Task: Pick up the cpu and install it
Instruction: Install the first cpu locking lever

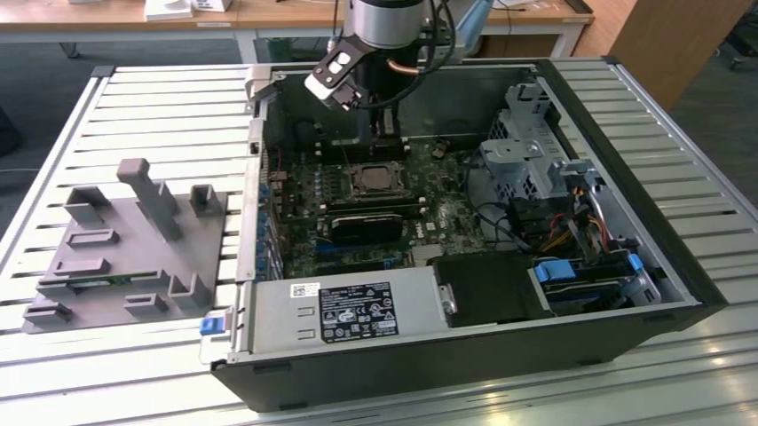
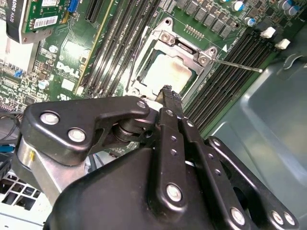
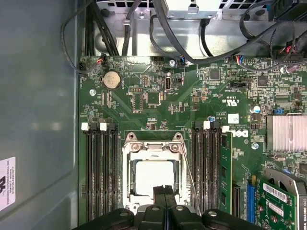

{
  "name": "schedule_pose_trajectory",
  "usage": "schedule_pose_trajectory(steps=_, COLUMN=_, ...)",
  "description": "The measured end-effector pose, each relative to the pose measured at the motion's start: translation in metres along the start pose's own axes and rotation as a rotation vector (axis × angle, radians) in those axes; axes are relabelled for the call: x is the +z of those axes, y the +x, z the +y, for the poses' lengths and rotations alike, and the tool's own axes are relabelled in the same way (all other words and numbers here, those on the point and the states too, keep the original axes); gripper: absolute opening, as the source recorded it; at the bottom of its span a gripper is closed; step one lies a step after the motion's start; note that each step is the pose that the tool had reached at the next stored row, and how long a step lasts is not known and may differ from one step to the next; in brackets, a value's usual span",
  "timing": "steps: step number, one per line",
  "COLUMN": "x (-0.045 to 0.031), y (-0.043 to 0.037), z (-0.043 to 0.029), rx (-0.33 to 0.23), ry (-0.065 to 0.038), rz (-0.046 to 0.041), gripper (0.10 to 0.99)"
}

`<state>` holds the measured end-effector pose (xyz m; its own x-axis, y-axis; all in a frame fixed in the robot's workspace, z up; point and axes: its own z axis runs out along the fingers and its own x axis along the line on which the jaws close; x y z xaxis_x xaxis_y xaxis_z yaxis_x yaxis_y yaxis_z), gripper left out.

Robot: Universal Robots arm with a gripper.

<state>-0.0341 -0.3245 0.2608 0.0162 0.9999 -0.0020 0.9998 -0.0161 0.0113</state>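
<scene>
The cpu (image 1: 376, 180): flat square chip, dull silver-grey top, lying level within the metal socket frame (image 1: 350, 180) on the motherboard (image 1: 438, 209). Exterior view: toward 10 o'clock from the open case's middle. In both wrist views the cpu (image 2: 168, 74) (image 3: 153, 175) sits square to its frame.

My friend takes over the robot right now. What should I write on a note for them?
Hand: shut, holding nothing, with its fingertips together just above one edge of the cpu.
Cpu: lying flat inside the socket frame on the motherboard, in the open computer case.
Done: the cpu sits in its socket, not in the hand.
Left: the thin lever sticks out beside the socket. I cannot tell if it is locked, so check that.
</scene>
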Motion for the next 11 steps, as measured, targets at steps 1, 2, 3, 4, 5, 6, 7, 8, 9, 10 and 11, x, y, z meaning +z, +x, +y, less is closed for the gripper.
schedule_pose_trajectory(steps=1, x=-0.0004, y=0.0000, z=0.0000, rx=0.000, ry=0.000, rz=0.0000, gripper=0.106)
schedule_pose_trajectory(steps=2, x=-0.0009, y=0.0000, z=0.0000, rx=0.000, ry=0.000, rz=0.0000, gripper=0.106)
schedule_pose_trajectory(steps=3, x=-0.0013, y=0.0000, z=0.0000, rx=0.000, ry=0.000, rz=0.0000, gripper=0.106)
schedule_pose_trajectory(steps=4, x=-0.0017, y=0.0000, z=0.0000, rx=0.000, ry=0.000, rz=0.0000, gripper=0.106)
schedule_pose_trajectory(steps=5, x=-0.0022, y=0.0000, z=0.0000, rx=0.000, ry=0.000, rz=0.0000, gripper=0.106)
schedule_pose_trajectory(steps=6, x=-0.0026, y=0.0000, z=0.0000, rx=0.000, ry=0.000, rz=0.0000, gripper=0.106)
schedule_pose_trajectory(steps=7, x=-0.0031, y=0.0000, z=0.0000, rx=0.000, ry=0.000, rz=0.0000, gripper=0.106)
schedule_pose_trajectory(steps=8, x=-0.0036, y=0.0000, z=0.0000, rx=0.000, ry=0.000, rz=0.0000, gripper=0.106)
schedule_pose_trajectory(steps=9, x=-0.0042, y=0.0000, z=0.0000, rx=0.000, ry=0.000, rz=-0.0001, gripper=0.106)
schedule_pose_trajectory(steps=10, x=-0.0047, y=0.0000, z=0.0001, rx=0.000, ry=0.000, rz=0.0000, gripper=0.106)
schedule_pose_trajectory(steps=11, x=-0.0053, y=0.0000, z=0.0001, rx=0.000, ry=0.000, rz=0.0000, gripper=0.106)
